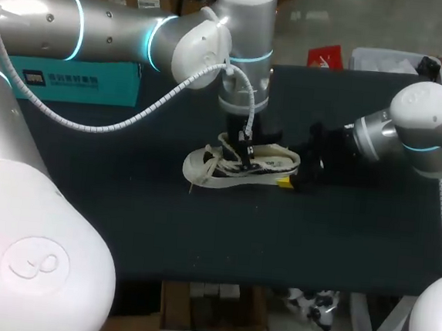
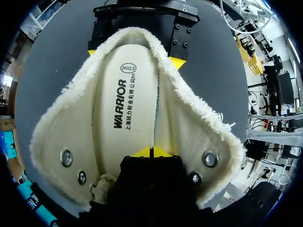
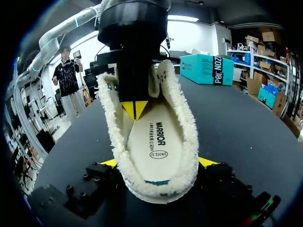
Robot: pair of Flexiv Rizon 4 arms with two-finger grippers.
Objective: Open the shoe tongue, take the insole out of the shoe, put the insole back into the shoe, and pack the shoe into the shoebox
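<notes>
So the insole (image 2: pixel 128 104) lay inside the shoe (image 1: pixel 240 167), left hand (image 2: pixel 151 152) pressed together on it, right hand (image 3: pixel 158 163) pinching the shoe's heel; the shoebox (image 1: pixel 81 80) stood well apart, packing not yet done.

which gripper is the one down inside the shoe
The left gripper: its yellow tips, pressed together, point down at the insole inside the shoe. The right gripper sits outside, one finger on each side of the heel end.
</notes>
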